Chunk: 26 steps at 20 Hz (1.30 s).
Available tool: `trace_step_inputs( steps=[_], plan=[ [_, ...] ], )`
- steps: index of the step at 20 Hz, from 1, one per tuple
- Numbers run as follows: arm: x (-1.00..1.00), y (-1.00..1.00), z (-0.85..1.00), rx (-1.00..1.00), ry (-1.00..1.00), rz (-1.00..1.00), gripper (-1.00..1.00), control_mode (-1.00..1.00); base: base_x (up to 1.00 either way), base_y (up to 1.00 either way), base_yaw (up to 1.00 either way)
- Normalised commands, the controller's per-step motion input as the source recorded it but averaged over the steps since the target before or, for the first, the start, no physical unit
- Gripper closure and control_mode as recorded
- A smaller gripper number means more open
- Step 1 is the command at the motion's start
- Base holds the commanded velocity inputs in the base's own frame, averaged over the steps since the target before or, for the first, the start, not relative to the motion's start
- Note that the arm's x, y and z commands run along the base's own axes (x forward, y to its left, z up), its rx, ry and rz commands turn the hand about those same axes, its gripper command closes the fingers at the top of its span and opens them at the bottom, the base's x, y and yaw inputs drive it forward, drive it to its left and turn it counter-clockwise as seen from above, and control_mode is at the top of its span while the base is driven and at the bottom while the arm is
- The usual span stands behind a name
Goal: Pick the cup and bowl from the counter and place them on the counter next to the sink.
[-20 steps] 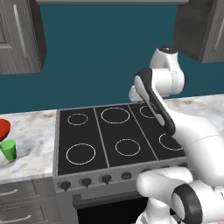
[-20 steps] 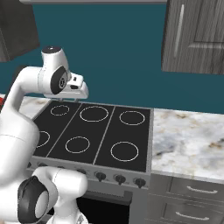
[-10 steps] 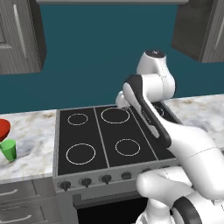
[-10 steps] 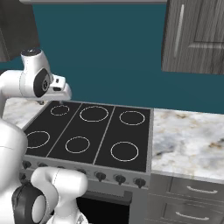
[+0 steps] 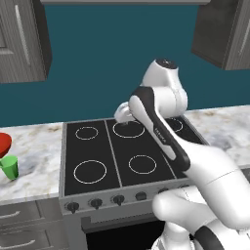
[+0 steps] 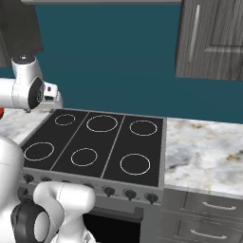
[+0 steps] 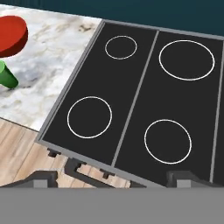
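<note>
The arm's tool (image 7: 111, 177) hangs over the black stovetop (image 5: 122, 151) with its tips spread apart and empty, apparently reaching for the green cup (image 5: 10, 167) just beside the red bowl (image 5: 4, 144) on the marble surface (image 5: 36, 146), so it must next swing left and descend.

A black stovetop (image 5: 124, 151) with white burner rings sits in the middle, a row of dark knobs (image 5: 95, 201) along its front edge. To its left lies the counter (image 5: 34, 156), white-grey marble with tan veins, and more of it runs to the right behind the arm. At the far left edge the red bowl (image 5: 4, 144) is partly cut off by the frame. Just in front of it stands the green cup (image 5: 10, 167), upright, close beside the bowl. The white arm (image 5: 166, 132) reaches over the rear burners, its hand end low above the back middle ring. Grey cabinets (image 5: 22, 44) hang above against a teal wall (image 5: 117, 58).
</note>
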Motion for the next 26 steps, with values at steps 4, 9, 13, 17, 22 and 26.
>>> trace_step_inputs(
  steps=[4, 9, 13, 17, 22, 26],
  plan=[
    [-0.03, 0.46, 0.00, 0.16, -0.07, 0.07, -1.00, -1.00, 0.00, 0.00, 0.00],
    [-0.05, 0.49, 0.00, 0.11, -0.03, 0.06, -1.00, -1.00, 0.00, 0.00, 0.00],
    [-0.03, 0.54, 0.00, 0.04, 0.00, 0.07, -1.00, -1.00, 0.00, 0.00, 0.00],
    [-0.06, 0.66, 0.00, 0.00, 0.00, 0.09, -1.00, -1.00, 0.00, 0.00, 0.00],
    [0.00, 0.75, 0.00, 0.00, 0.00, 0.08, -1.00, -1.00, 0.00, 0.00, 0.00],
    [0.00, 0.68, 0.00, 0.00, 0.00, 0.05, -1.00, -1.00, 0.00, 0.00, 0.00]
  ],
)
